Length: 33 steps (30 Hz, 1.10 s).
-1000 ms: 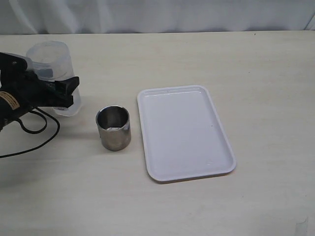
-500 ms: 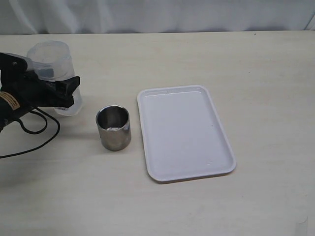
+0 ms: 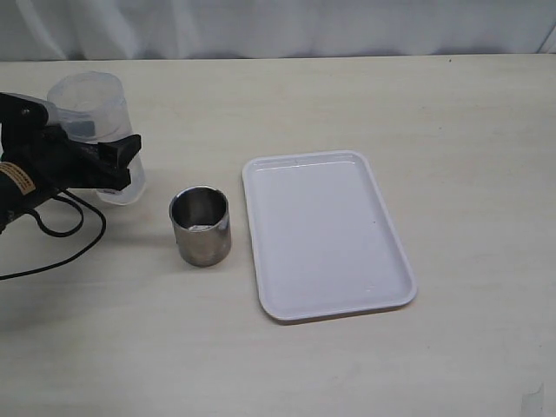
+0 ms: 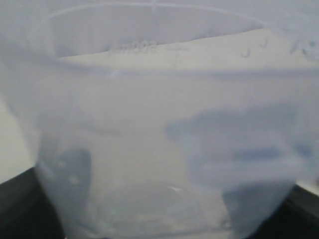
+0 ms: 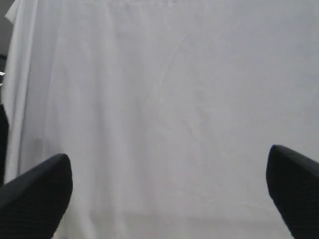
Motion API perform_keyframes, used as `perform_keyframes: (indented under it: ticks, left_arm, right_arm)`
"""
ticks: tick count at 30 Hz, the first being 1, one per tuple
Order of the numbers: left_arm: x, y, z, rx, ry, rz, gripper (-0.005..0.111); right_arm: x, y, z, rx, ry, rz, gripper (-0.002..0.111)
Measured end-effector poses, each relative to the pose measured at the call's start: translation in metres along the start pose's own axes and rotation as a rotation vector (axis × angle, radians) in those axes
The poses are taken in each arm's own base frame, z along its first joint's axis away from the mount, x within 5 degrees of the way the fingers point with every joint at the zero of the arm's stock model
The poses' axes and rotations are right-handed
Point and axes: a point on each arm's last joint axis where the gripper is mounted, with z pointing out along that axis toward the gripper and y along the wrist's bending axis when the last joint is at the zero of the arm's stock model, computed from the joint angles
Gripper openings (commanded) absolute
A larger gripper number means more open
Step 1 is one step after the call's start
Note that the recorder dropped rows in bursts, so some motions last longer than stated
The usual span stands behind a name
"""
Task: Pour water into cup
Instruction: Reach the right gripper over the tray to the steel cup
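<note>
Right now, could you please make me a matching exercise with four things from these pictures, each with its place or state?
1 cup
2 tray
3 transparent container
4 right gripper

a open, facing a white cloth
b between the fingers of the left gripper
c white and flat
d standing between container and tray

Pairs: 1-d, 2-c, 3-b, 4-a

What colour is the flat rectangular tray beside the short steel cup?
Plain white, no pattern; the flat rectangular tray shows best in the exterior view.
</note>
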Motion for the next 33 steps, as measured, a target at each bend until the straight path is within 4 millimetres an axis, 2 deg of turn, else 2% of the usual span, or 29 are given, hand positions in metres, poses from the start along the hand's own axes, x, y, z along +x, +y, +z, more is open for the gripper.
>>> perform_keyframes:
  ticks: [5, 9, 17, 23, 26, 33]
  left_arm:
    - [0.000, 0.000, 0.000, 0.000, 0.000, 0.000, 0.000]
    - [0.000, 0.000, 0.000, 0.002, 0.000, 0.001, 0.000]
    - [-0.001, 0.000, 0.000, 0.003, -0.006, 0.001, 0.000]
    - [-0.001, 0.000, 0.000, 0.003, -0.008, 0.001, 0.000]
    - [-0.001, 0.000, 0.000, 0.005, -0.015, 0.001, 0.000]
    - [-0.002, -0.001, 0.000, 0.007, -0.020, 0.002, 0.000]
  right_arm:
    - [0.005, 0.006, 0.036, -0.186, 0.125, -0.007, 0.106]
    - [0.022, 0.006, 0.067, -0.348, 0.221, -0.016, 0.106]
    - [0.091, -0.006, 0.117, -0.593, 0.382, 0.026, 0.106]
    - [0.145, -0.018, 0.148, -0.632, 0.483, 0.100, 0.106]
    - [0.175, -0.005, 0.158, -0.710, 0.517, 0.097, 0.106]
    - [0.227, 0.038, 0.177, -0.874, 0.557, 0.026, 0.106]
